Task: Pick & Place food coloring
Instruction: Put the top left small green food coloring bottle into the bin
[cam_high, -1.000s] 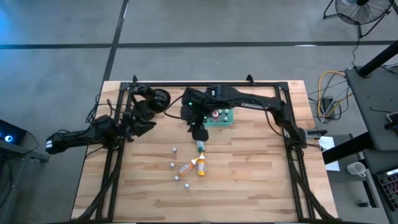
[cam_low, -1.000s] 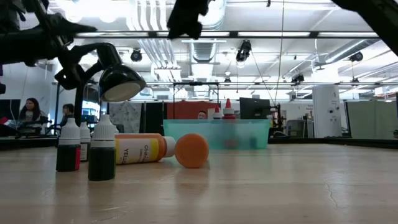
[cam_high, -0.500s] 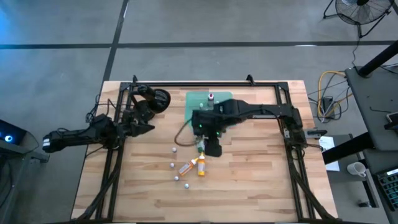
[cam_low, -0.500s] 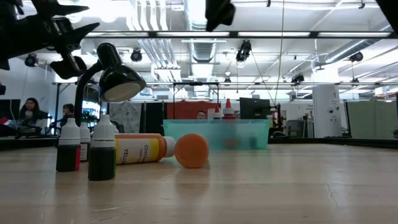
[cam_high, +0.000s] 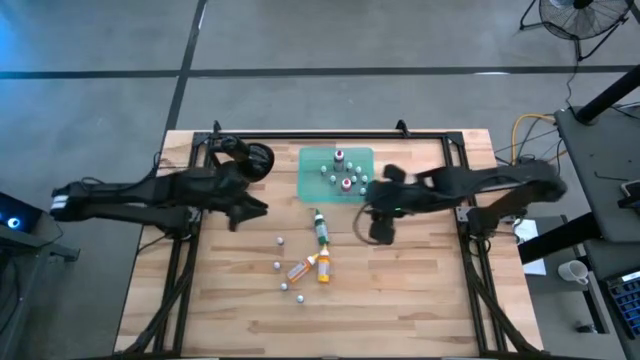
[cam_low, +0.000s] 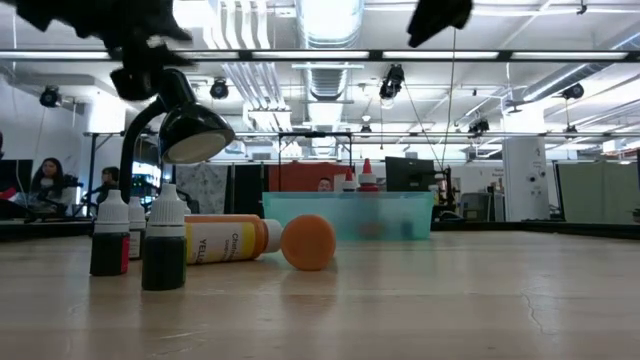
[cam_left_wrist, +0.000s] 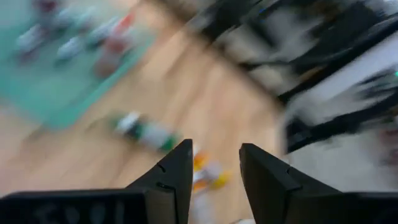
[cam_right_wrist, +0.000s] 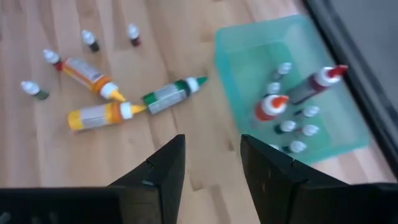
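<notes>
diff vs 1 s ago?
The right gripper swung from over the green bottle to the table's right side, fingers open and empty. The left gripper reached in toward the middle, fingers apart, empty. The green bottle now lies uncovered. The orange bottles, small white-capped bottles and green tray stayed put.

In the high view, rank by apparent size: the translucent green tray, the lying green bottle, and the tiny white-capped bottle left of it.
1. Translucent green tray, clearly largest.
2. Lying green bottle, slim and far smaller than the tray.
3. Tiny white-capped bottle, just a dot.
All sit on the same tabletop, so nearness hardly skews this.
</notes>
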